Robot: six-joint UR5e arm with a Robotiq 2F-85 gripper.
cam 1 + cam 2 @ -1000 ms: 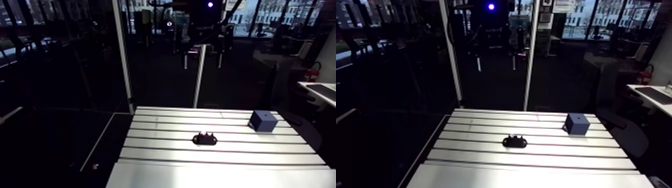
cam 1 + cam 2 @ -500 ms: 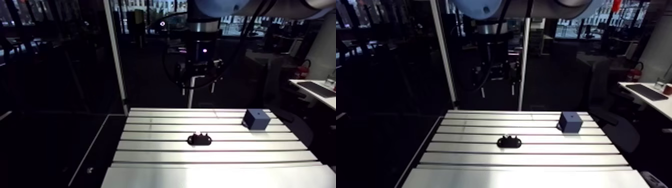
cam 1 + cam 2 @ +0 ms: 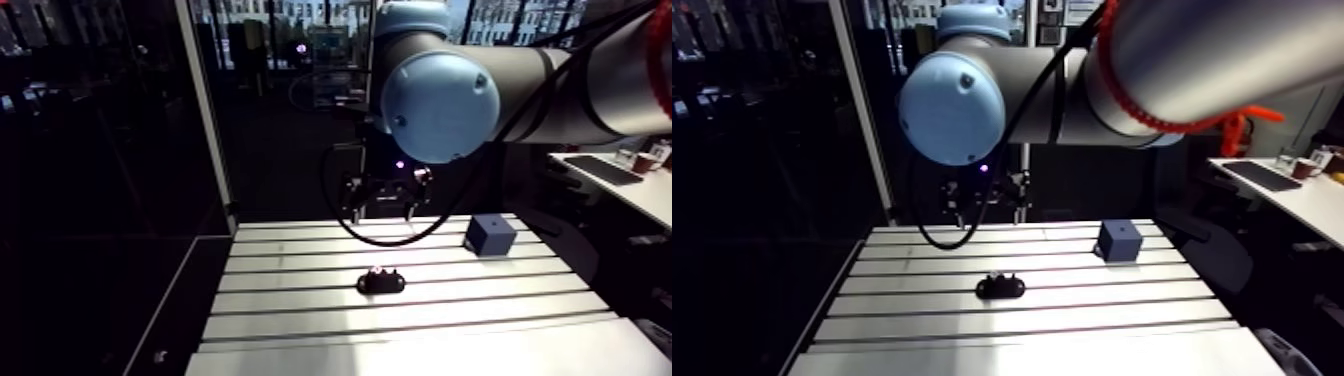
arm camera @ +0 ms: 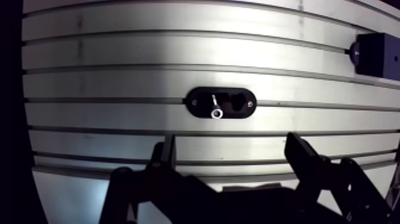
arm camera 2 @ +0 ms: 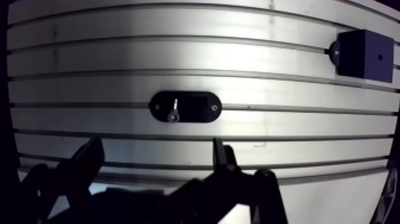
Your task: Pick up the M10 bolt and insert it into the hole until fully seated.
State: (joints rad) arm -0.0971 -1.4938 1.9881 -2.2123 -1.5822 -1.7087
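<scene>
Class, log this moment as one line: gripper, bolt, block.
gripper open, above table | bolt standing in black holder, ungrasped | blue block apart from holder

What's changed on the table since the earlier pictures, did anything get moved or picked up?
The arm has swung into view and its wrist has come down toward the far edge of the table; the jaws stand open, holding nothing. Nothing was picked up. The black holder with the bolt and the blue block lie where they were; the picture shifted only because the camera moved.
</scene>
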